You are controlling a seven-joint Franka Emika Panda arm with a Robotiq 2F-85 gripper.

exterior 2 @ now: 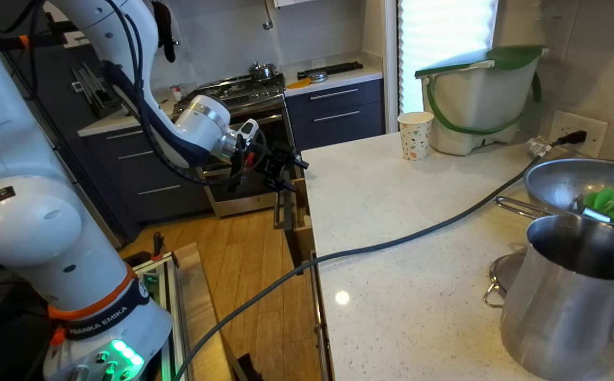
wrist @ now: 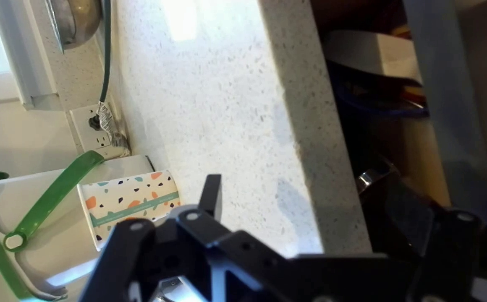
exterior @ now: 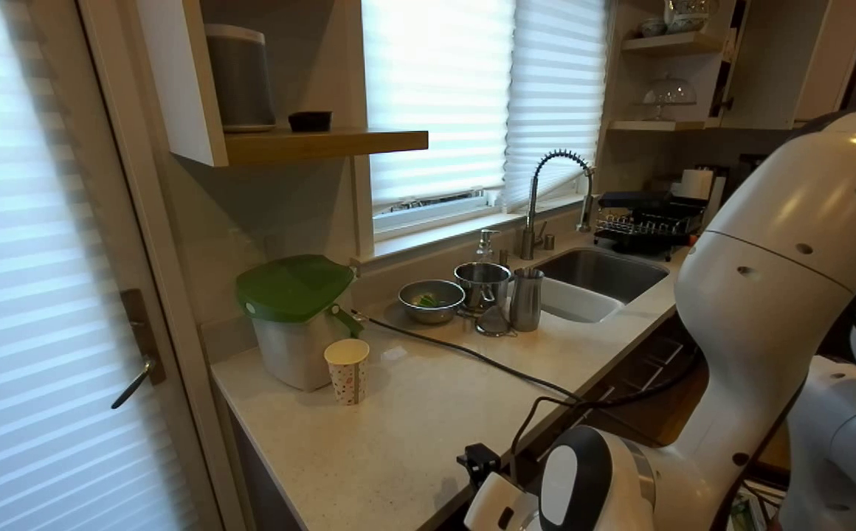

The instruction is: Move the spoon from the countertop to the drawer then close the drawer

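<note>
Black jaws on the gripper point(exterior 2: 299, 176) are hanging wide apart by the countertop point(exterior 2: 418, 296), holding nothing. The spoon isn't showing; maybe it's lying in the drawer point(wrist: 424, 155) under the countertop. If dropping this close, a finger point(wrist: 210, 195) might be bumping the countertop's edge.

The white arm point(exterior 2: 87, 16) stands on a base point(exterior 2: 103, 333) whose lights point(exterior 2: 127, 352) glow green. Its forearm point(exterior: 775, 295) slants downward in both exterior views to a rounded wrist point(exterior 2: 201, 124). In an exterior view, a black-rimmed joint cover point(exterior: 559, 479) shows near the lower edge. The black tool point(exterior 2: 299, 175) juts outward, tipped a little downward. Its two fingers point(wrist: 212, 195) are spread, the wrist view showing a broad gap between them.
</note>
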